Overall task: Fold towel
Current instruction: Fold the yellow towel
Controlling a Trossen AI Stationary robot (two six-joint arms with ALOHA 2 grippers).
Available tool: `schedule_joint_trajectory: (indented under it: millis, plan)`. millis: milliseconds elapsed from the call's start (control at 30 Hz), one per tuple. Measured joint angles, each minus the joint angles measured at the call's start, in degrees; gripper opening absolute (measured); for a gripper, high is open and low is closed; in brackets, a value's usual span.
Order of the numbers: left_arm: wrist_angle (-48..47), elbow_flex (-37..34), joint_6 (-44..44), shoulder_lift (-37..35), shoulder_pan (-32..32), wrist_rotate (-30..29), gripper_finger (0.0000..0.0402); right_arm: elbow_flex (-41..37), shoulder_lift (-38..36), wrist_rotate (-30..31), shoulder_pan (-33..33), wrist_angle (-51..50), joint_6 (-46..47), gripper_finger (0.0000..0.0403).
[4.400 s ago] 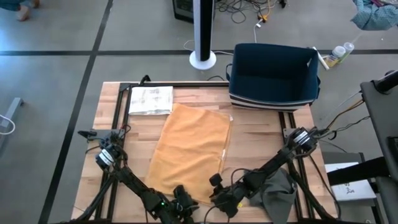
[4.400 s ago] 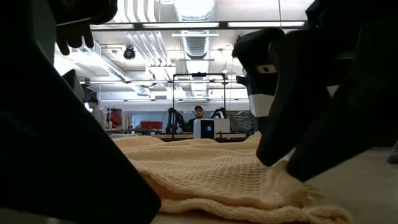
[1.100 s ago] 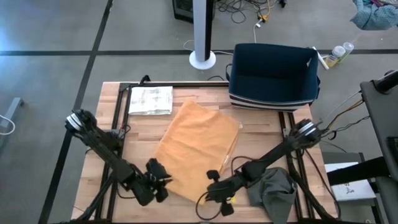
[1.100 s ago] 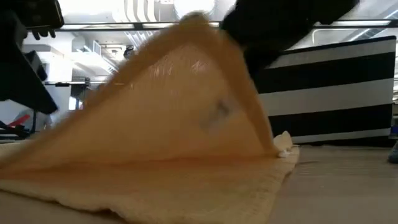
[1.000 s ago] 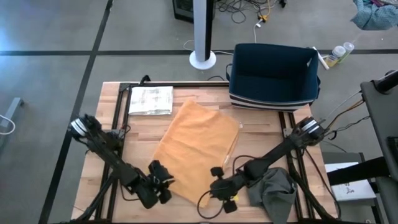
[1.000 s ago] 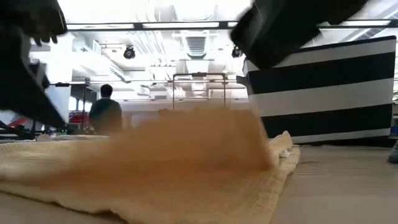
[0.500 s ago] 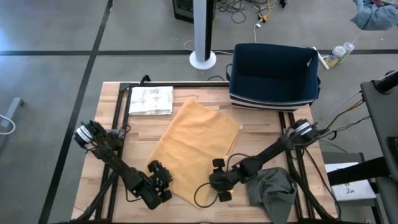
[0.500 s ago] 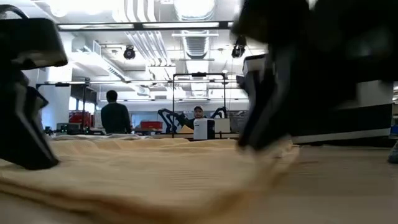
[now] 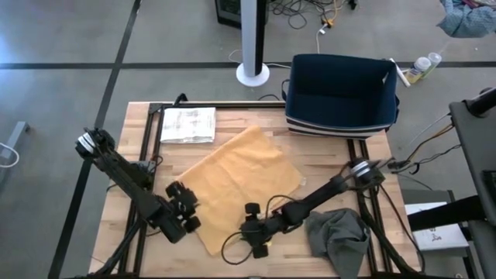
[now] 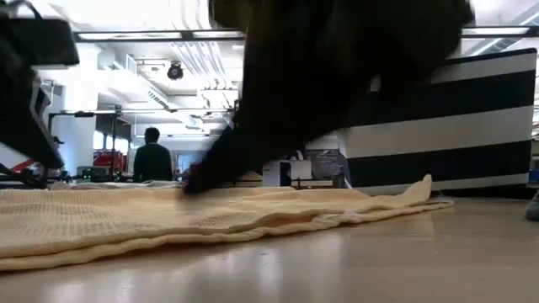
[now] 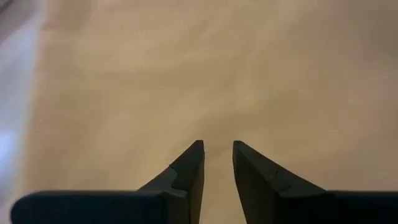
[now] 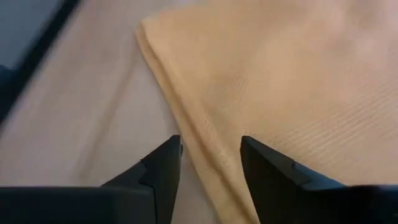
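While towel (image 9: 236, 186) lies flat, right gripper (image 9: 254, 232) jaws straddle its edge.

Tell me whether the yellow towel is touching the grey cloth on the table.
Apart. The high view shows bare wood between the yellow towel and the grey cloth, which lies crumpled near the table's front right corner, past the right arm.

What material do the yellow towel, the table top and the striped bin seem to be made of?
Yellow towel: looks like soft woven cotton, matte; a fine ribbed weave shows in the right wrist view.
Table top: light wood in joined strips with visible seams, smooth with a slight sheen, probably butcher block.
Striped bin: probably fabric, dark with white stripes; its walls seem soft, though this stays uncertain.
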Motion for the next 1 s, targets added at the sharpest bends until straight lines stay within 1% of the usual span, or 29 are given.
schedule_joint_trajectory:
  millis: [100, 200, 333, 400, 467, 533, 600, 733, 900, 967, 1000]
  plan:
    - [13.63, 0.35, 7.38, 0.92, 0.12, -4.69, 0.0076, -0.35, -5.63, 2.35, 0.06, -10.08, -2.49, 0.0170]
    - [26.97, 0.23, 14.69, 4.33, 0.79, -8.12, 0.0076, -4.30, -10.46, 4.49, -0.07, -17.78, -4.36, 0.0173]
    - [41.83, 0.28, 20.29, 10.43, 2.25, -8.65, 0.0076, -11.34, -16.00, 4.84, -0.97, -17.34, -5.39, 0.0174]
    - [49.11, 1.23, 23.07, 14.39, 2.96, -8.71, 0.0076, -14.38, -16.48, 4.53, -1.54, -15.82, -6.30, 0.0174]
    - [53.51, 3.30, 26.63, 18.02, 4.21, -8.60, 0.0076, -16.77, -16.46, 3.88, -2.19, -15.53, -7.45, 0.0174]
    - [55.70, 6.91, 28.97, 21.87, 5.37, -8.16, 0.0076, -18.39, -16.28, 3.01, -2.56, -11.80, -8.64, 0.0174]
    - [54.69, 10.16, 30.35, 25.11, 6.58, -7.88, 0.0076, -19.39, -15.46, 2.86, -2.93, -8.91, -9.16, 0.0172]
    - [54.32, 15.52, 31.12, 30.08, 8.50, -4.30, 0.0076, -20.04, -14.05, 2.73, -3.74, -5.51, -10.25, 0.0165]
    - [54.21, 20.57, 30.93, 34.85, 10.13, -3.49, 0.0076, -20.37, -12.93, 2.67, -4.78, -4.32, -12.88, 0.0154]
    - [54.48, 22.75, 31.02, 36.51, 10.70, -3.46, 0.0076, -20.53, -12.86, 1.50, -5.17, -4.73, -14.01, 0.0150]
    - [54.53, 23.73, 31.11, 37.37, 11.05, -3.37, 0.0076, -20.50, -12.83, 0.22, -5.37, -3.37, -14.50, 0.0149]
